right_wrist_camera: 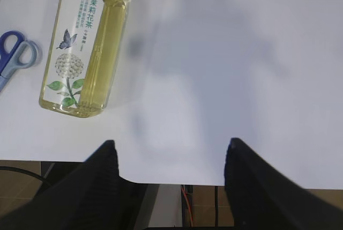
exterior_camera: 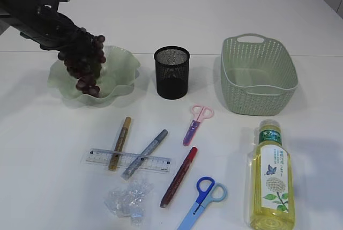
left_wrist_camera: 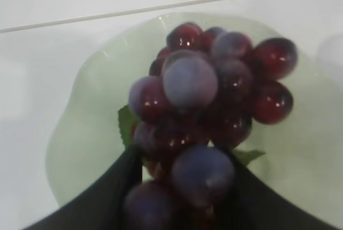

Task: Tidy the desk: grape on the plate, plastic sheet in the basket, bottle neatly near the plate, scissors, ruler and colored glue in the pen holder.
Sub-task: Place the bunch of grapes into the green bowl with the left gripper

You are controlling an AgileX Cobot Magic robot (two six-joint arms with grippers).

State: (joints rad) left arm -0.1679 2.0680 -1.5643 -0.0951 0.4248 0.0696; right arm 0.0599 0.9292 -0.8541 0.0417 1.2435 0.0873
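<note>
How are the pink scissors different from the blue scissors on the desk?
The pink scissors look smaller than the blue scissors. The pink pair lies below the pen holder, handles pointing toward it; the blue pair lies at the front edge, beside the bottle, partly cut off by the frame. Both lie flat, blades closed, not yet in the holder.

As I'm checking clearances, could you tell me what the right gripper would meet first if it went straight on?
Probably bare tabletop: the right gripper is open over it, the bottle lying off to its side.
</note>
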